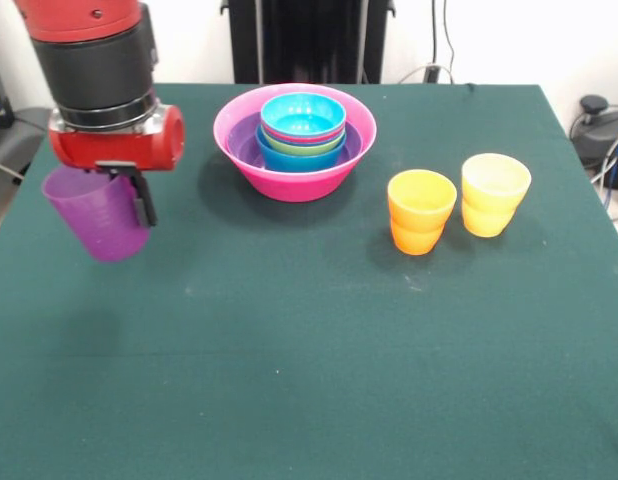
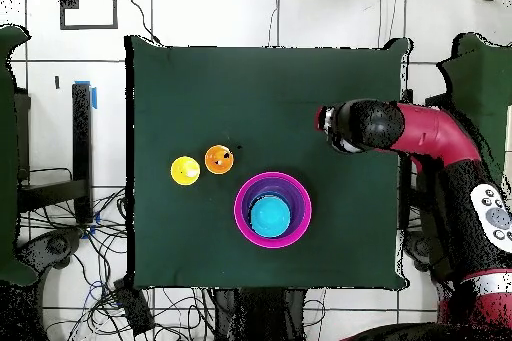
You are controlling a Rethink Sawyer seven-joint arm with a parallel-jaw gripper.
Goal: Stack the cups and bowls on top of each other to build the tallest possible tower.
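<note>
From the front, your gripper [image 1: 124, 200] is clamped on the translucent purple cup [image 1: 95, 213], holding it upright and clear of the green tablecloth [image 1: 309, 360], well to the left of the hot-pink bowl [image 1: 294, 140]. That bowl holds the nested purple, blue, green and cyan bowls [image 1: 302, 115]. To its right stand the orange cup [image 1: 421, 210] and yellow cup [image 1: 494, 193], side by side. From overhead, the arm [image 2: 420, 132] sits up and right of the hot-pink bowl [image 2: 241, 209]; both cups lie left of it.

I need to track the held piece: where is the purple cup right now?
In the front view the purple cup hangs in the tool above the table's left side, left of the nested bowls.
</note>
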